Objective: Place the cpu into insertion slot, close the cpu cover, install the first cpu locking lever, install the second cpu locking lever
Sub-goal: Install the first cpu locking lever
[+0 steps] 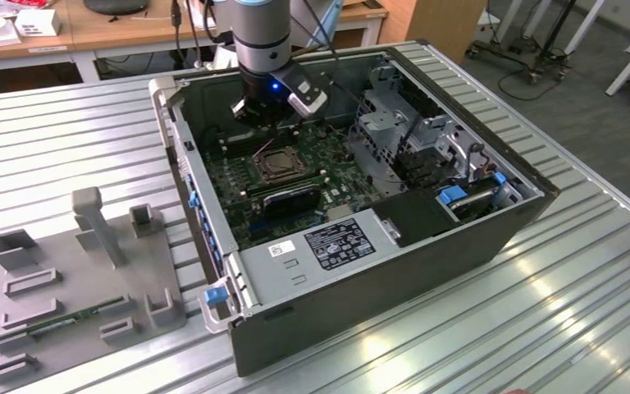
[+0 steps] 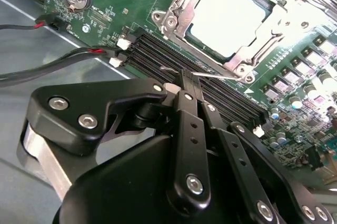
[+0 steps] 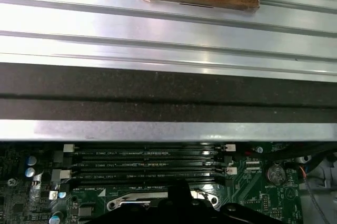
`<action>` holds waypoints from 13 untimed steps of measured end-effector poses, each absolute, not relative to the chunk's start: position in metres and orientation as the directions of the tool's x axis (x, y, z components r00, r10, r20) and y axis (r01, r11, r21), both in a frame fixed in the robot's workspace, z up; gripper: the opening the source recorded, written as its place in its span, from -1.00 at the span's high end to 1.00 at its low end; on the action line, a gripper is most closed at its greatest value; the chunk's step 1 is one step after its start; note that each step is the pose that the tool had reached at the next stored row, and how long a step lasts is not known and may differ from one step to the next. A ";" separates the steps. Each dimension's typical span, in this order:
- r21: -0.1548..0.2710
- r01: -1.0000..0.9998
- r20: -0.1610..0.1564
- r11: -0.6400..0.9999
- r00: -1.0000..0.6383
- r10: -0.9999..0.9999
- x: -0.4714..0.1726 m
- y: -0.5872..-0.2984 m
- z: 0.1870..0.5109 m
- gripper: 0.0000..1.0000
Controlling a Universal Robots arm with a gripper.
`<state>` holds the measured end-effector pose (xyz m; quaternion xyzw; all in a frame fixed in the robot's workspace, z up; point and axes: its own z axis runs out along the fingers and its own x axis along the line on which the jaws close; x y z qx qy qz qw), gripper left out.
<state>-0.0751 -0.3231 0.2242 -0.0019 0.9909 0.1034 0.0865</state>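
From my remote station, in the exterior view, I saw the arm reaching down into the open black steel case (image 1: 403,271), which sat on the ribbed aluminium surface (image 1: 63,139). The end effector (image 1: 258,115) hung just above the green board, close to the square slot (image 1: 275,164) with its silvery rim. In the second wrist view the cpu (image 2: 226,16) sat in that slot, its flat, pale metal face glaring under the light. The thin stamped cover (image 2: 179,2) lay flat around it, framing it through its square window. The end effector (image 2: 185,76), all matte black links and bright screw heads, was clenched, its narrow tips pinching a thin, springy wire lever (image 2: 221,76). That lever ran between the cover and the long black memory slots (image 2: 158,55).
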 end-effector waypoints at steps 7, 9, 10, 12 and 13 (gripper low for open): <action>0.204 0.027 -0.176 0.979 -0.982 0.064 -0.077 -0.323 0.224 0.79; 0.204 0.062 -0.176 0.977 -0.979 0.099 -0.077 -0.323 0.224 0.79; 0.204 0.077 -0.176 0.976 -0.978 0.114 -0.077 -0.323 0.224 0.79; 0.204 0.090 -0.176 0.975 -0.976 0.127 -0.079 -0.323 0.224 0.79; 0.204 0.093 -0.176 0.974 -0.976 0.130 -0.080 -0.323 0.224 0.79</action>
